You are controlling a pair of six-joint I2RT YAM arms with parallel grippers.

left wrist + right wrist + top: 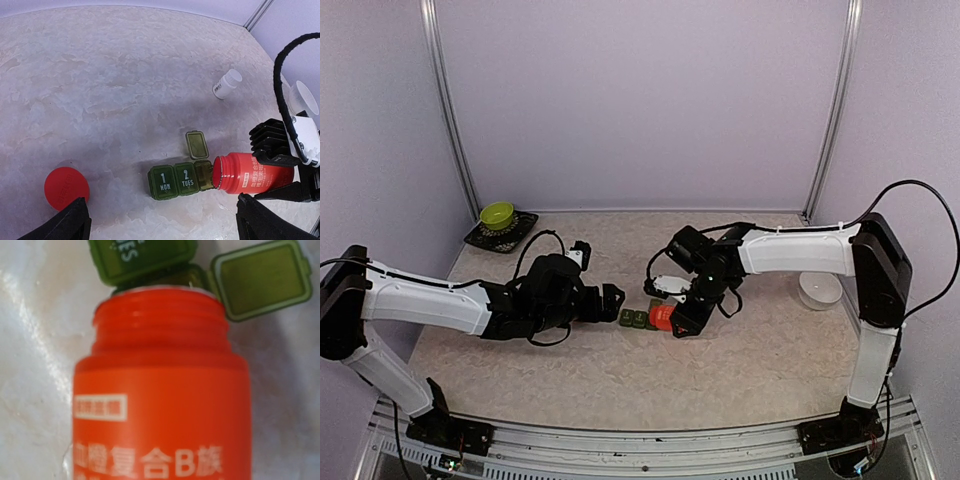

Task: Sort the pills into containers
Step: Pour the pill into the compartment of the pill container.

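The containers [637, 319] [181, 180] are a dark green strip of three compartments lying mid-table. The two marked "1 MON" and "2 TUES" are closed, and the third has its lid [196, 145] [262, 277] flipped open. A red bottle [663, 318] [252, 173] [160, 405] lies tipped on its side, uncapped, with its mouth at the open compartment. My right gripper [686, 314] is shut on it. My left gripper [611, 300] [165, 227] stands open just left of the strip, holding nothing. No pills show.
A red cap [66, 187] lies on the table left of the strip. A tiny white bottle [226, 83] stands upright beyond the strip. A white cup [818, 290] sits at the right, and a green bowl on a black mat [497, 215] at the back left.
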